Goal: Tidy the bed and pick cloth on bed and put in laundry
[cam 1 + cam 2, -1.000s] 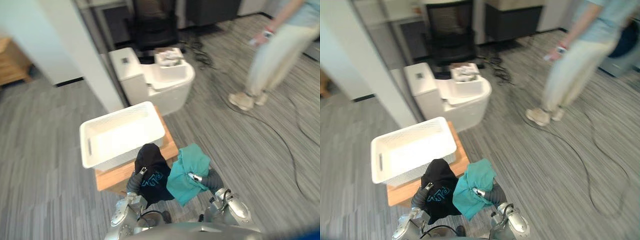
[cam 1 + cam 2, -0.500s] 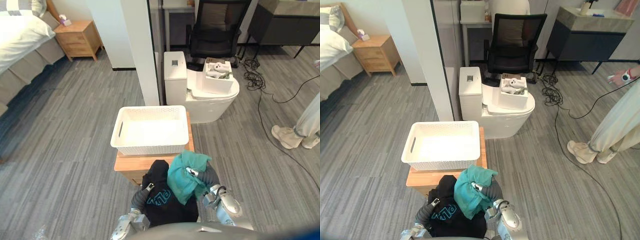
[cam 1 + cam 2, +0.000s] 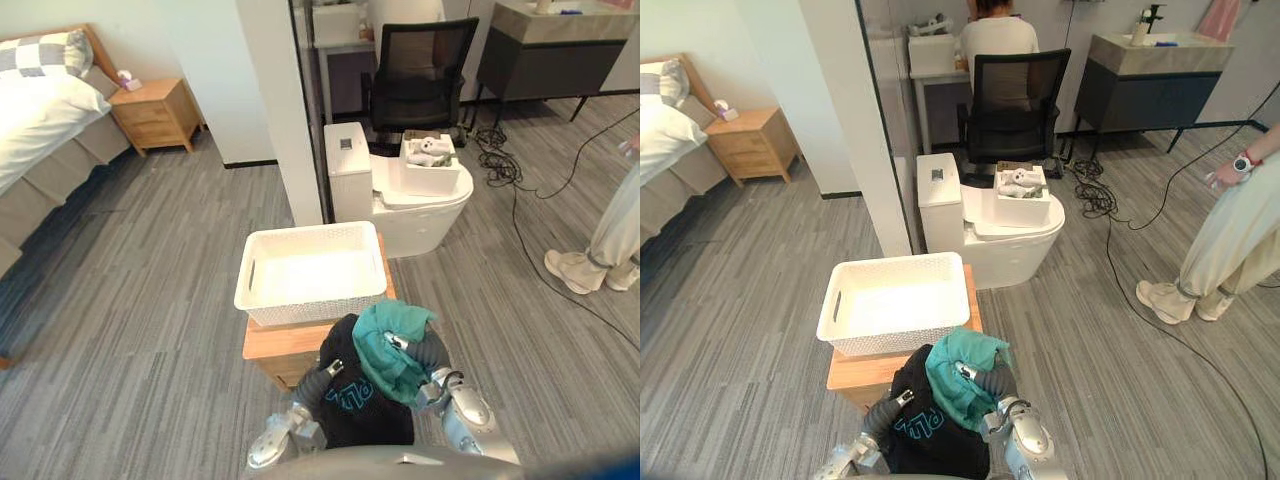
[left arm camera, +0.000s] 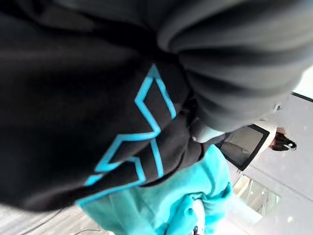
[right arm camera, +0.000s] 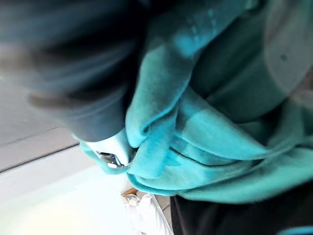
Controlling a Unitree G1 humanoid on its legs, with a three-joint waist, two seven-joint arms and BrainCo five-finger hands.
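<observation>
Laundry: black cloth [image 3: 365, 405] draped over left hand [image 3: 333, 368], grip unreadable | teal cloth [image 3: 385, 330] clenched in right hand [image 3: 400, 345] | both just near of basket [image 3: 315, 310] | risk: hanging folds may catch rim, fall short.

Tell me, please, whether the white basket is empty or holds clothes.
Empty: the white perforated plastic basket shows a bare floor; the teal cloth and black printed garment are bunched outside it.

A home-like room: bed [image 3: 40, 110], wooden nightstand [image 3: 155, 112]; white toilet [image 3: 405, 200].
</observation>
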